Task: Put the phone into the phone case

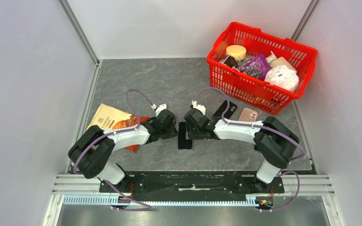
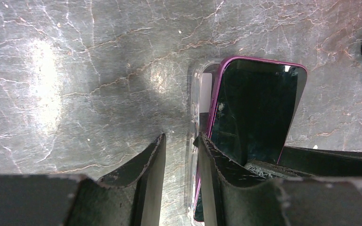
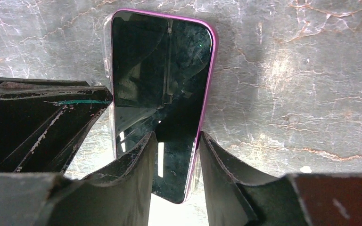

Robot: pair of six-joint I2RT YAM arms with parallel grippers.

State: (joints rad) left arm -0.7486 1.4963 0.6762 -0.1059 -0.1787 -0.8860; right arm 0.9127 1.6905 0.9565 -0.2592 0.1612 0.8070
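Note:
A phone (image 1: pixel 185 136) with a dark screen and purple edge lies face up at the table's middle. It sits tilted in a clear case (image 2: pixel 202 87), whose left rim still shows beside it. My left gripper (image 1: pixel 174 128) is at the phone's left side. In the left wrist view it (image 2: pixel 181 150) is slightly open, its gap over the case's left rim and one finger on the phone (image 2: pixel 254 108). My right gripper (image 1: pixel 191 127) is at the right side. In the right wrist view it (image 3: pixel 176 150) is slightly open over the right edge of the phone (image 3: pixel 160 70).
A red basket (image 1: pixel 264 32) full of groceries stands at the back right. A black phone case (image 1: pixel 226 109) and a pink one (image 1: pixel 248 114) lie just in front of it. An orange chip bag (image 1: pixel 111 122) lies under my left arm.

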